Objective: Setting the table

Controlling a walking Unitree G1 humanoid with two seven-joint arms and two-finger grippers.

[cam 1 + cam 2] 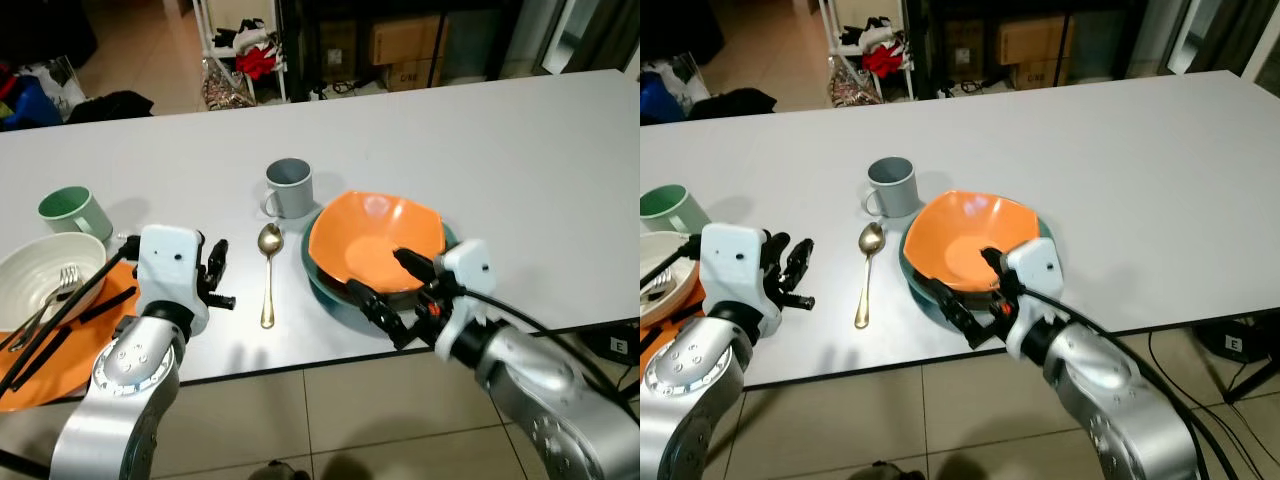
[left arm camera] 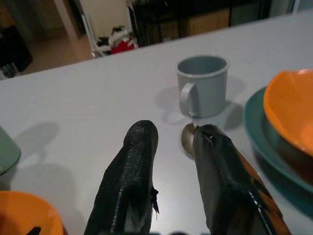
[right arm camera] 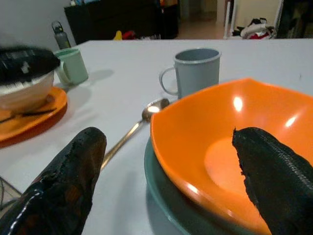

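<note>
— Fingers, right gripper (image 1: 390,292): spread wide, straddling the near rim of the orange bowl (image 1: 375,238). One finger over the bowl's inside, the other outside, well above the table near its edge. Nothing grasped.

— And the bowl sits where?

— On a teal plate (image 1: 325,285), front middle of the white table (image 1: 520,150). Right wrist view has the two black fingers (image 3: 73,176) well apart with the bowl's rim between them.

— Left gripper (image 1: 218,275)?

— Hovering above the table, just left of the gold spoon (image 1: 268,270). Fingers parted a little, empty. Left wrist view looks along them toward the spoon's bowl end and the grey mug (image 2: 201,85).

— Spoon position?

— Lying flat beside the plate on its left, handle toward the near edge, bowl end toward the grey mug. Mug stands upright just behind, handle to the robot's left.

— Anything else laid out?

— Far left: orange plate (image 1: 55,375) carrying a white bowl (image 1: 40,265) with a fork (image 1: 55,290) in it, black chopsticks (image 1: 60,325) leaning across. Green mug (image 1: 72,212) behind that. Background: a rack with clothes (image 1: 255,55), cardboard boxes (image 1: 405,45).
</note>
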